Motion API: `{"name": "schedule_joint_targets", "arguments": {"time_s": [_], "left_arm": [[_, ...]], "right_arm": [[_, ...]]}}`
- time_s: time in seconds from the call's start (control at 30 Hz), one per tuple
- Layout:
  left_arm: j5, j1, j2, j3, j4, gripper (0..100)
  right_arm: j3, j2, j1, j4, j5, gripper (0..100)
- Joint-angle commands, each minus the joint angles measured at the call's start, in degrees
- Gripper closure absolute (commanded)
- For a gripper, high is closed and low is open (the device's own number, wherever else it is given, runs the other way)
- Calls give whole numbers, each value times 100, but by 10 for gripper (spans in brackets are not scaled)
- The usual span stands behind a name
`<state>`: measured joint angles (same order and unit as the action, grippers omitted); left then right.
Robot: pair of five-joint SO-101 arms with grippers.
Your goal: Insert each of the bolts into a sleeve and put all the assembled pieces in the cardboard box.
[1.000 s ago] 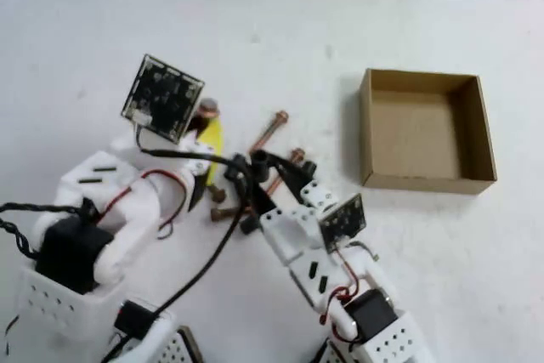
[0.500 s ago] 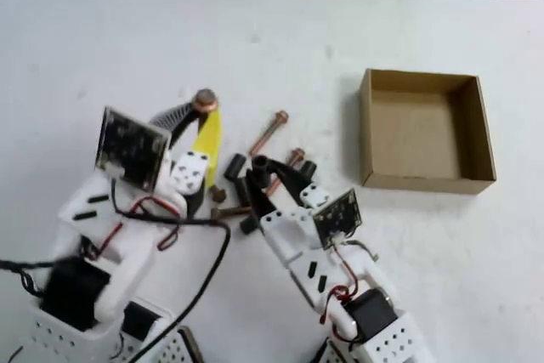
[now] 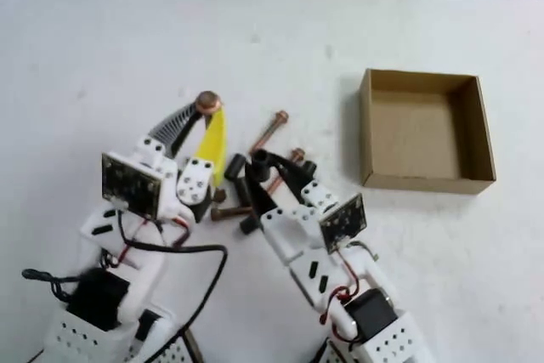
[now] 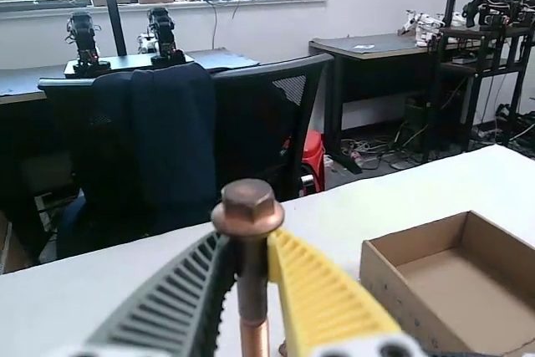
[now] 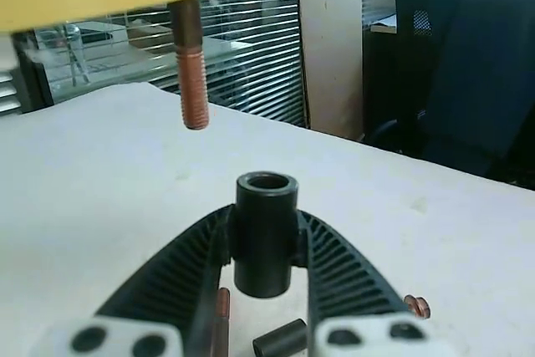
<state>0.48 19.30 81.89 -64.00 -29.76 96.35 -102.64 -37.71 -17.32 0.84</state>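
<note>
My left gripper, with one yellow and one grey ribbed finger, is shut on a copper bolt and holds it upright, head up. The same bolt stands between the fingers in the left wrist view. My right gripper is shut on a black sleeve, held upright with its bore up. In the right wrist view the sleeve sits below and beside the bolt's threaded tip; they are apart. The cardboard box lies open to the right, with nothing inside.
Loose bolts and loose black sleeves lie on the white table between the two arms. Bare table surrounds the box. A chair and desks stand beyond the table's far edge.
The left arm's wrist has swung back toward the front edge while its fingertips and the bolt stayed near the same spot. The right arm with the sleeve has hardly moved.
</note>
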Motion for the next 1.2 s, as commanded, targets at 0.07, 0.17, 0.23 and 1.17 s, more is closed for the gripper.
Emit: {"name": "schedule_joint_targets", "arguments": {"time_s": [0.07,0.17,0.23,1.17], "left_arm": [[185,444,-154,633,158,980],[343,479,-875,1029,149,980],[571,479,-1314,1380,141,980],[1275,892,-1560,1758,-633,980]], "right_arm": [[44,-57,22,145,-53,981],[44,-57,22,136,-53,981],[44,-57,22,136,-53,981],[44,-57,22,347,-53,981]]}}
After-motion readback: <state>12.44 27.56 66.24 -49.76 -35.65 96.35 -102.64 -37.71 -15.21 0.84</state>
